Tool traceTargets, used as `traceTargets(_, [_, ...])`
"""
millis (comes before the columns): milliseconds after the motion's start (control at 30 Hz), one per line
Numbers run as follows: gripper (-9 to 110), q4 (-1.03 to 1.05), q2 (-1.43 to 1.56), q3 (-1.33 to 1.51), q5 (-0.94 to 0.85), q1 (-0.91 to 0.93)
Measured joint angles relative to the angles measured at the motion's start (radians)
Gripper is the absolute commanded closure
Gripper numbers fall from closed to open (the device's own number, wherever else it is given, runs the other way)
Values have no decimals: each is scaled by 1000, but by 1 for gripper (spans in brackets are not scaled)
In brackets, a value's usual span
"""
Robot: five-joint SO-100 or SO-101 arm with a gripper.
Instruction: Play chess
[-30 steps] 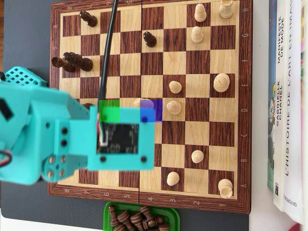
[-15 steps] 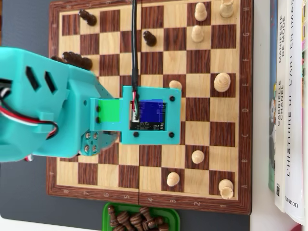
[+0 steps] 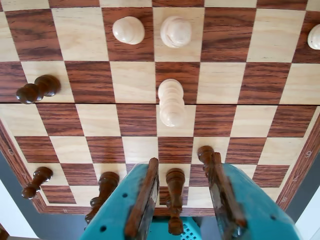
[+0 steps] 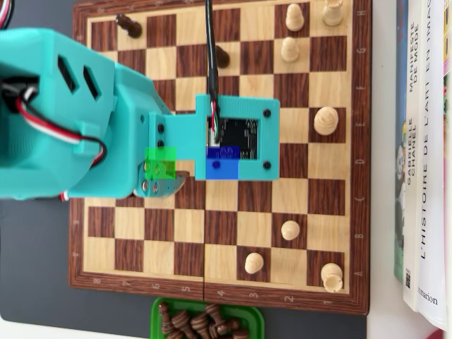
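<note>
The gripper (image 3: 180, 172) hangs part open, empty, over the board (image 3: 280, 42); keep centred on the pale piece (image 3: 171, 102) at twelve o'clock, then descend straight.

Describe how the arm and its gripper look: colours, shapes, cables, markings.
The arm is chunky teal plastic with slotted vents and black screw heads. Red, white and black wires loop out at its side, and a black cable runs to a dark circuit board in a square teal frame. The gripper has two teal jaws faced with worn brown strips. Green and blue squares overlay the overhead view.
</note>
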Motion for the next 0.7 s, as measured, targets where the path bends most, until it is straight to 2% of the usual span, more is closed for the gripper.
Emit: traceTargets(700, [86, -25, -184, -80, 2, 5])
